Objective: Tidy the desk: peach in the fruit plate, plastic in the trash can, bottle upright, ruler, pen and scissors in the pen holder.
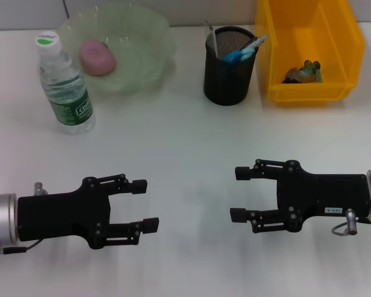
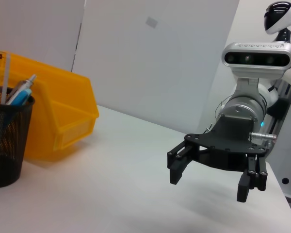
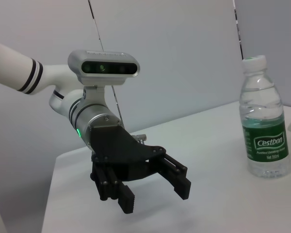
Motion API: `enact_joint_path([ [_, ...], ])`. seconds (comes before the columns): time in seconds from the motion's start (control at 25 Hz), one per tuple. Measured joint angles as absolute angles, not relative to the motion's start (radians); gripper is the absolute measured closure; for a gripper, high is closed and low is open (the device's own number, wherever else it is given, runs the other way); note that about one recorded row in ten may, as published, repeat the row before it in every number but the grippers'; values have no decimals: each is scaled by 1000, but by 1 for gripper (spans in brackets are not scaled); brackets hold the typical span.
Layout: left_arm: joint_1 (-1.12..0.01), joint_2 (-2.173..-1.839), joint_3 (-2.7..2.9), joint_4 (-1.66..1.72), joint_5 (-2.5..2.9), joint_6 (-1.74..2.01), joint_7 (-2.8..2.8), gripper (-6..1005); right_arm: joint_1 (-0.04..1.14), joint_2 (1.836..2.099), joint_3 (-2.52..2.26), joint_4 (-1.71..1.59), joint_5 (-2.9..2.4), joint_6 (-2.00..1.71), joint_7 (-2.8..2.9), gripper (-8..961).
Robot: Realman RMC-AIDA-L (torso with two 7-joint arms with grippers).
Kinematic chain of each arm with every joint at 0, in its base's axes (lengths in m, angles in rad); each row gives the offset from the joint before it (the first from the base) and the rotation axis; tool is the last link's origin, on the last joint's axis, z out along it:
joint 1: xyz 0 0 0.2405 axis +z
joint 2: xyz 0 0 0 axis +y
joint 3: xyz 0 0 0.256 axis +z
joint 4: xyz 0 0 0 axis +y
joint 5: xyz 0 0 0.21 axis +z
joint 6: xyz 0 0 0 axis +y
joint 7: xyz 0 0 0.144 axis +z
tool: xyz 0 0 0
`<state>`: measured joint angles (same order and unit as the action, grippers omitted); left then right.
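My left gripper [image 1: 142, 205] and right gripper [image 1: 238, 193] hover empty over the white desk [image 1: 185, 148], jaws spread, facing each other. The pink peach [image 1: 98, 57] lies in the pale green glass fruit plate [image 1: 149, 55]. The clear plastic bottle with green label [image 1: 64, 85] stands upright beside it. The black mesh pen holder [image 1: 229, 65] holds a blue pen [image 1: 242, 52]. Crumpled plastic [image 1: 303, 72] sits in the yellow bin [image 1: 343, 37].

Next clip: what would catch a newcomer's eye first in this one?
Two black grippers, left and right, face each other with jaws open and empty over the near white desk. Behind them, things look tidy: a clear green-labelled water bottle stands upright far left beside a pale green fruit plate holding a pink peach.
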<state>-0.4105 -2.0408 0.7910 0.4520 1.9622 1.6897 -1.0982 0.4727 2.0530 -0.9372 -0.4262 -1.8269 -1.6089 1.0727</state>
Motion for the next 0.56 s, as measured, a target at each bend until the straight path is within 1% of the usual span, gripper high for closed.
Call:
enact_joint_path([
  [0.56, -405, -2044, 793, 452, 1968, 1677, -1080, 214, 467, 2054, -937, -426, -1827, -1607, 1071, 139],
])
